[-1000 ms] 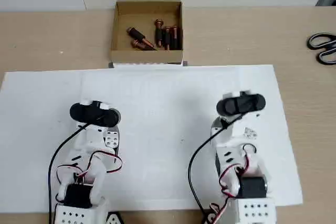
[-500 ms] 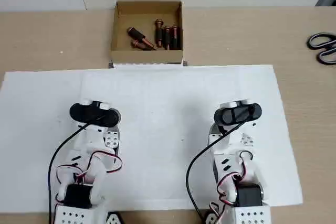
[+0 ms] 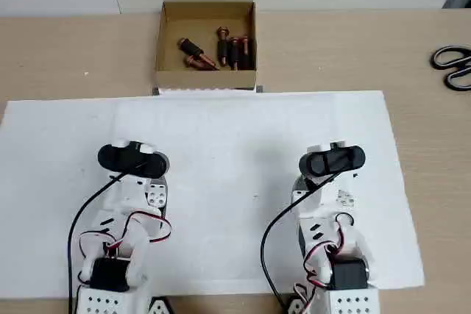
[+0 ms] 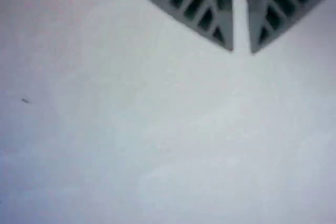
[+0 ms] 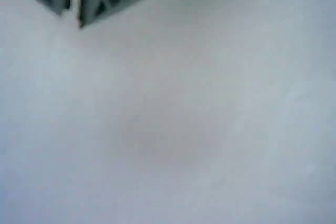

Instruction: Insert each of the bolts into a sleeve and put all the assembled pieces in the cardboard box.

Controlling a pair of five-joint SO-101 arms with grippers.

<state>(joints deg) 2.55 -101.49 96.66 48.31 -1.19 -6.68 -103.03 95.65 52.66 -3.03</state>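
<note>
The right pincer (image 5: 75, 17) has drawn back toward the table's near edge, nearly closed and empty, like the left pincer (image 4: 240, 45). The bolts (image 3: 234, 51) lie in the box (image 3: 206, 79); gentle parking looks best.

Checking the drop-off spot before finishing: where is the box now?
High view: the box sits on the table just past the far edge of the paper, slightly left of centre, with assembled pieces inside.
</note>
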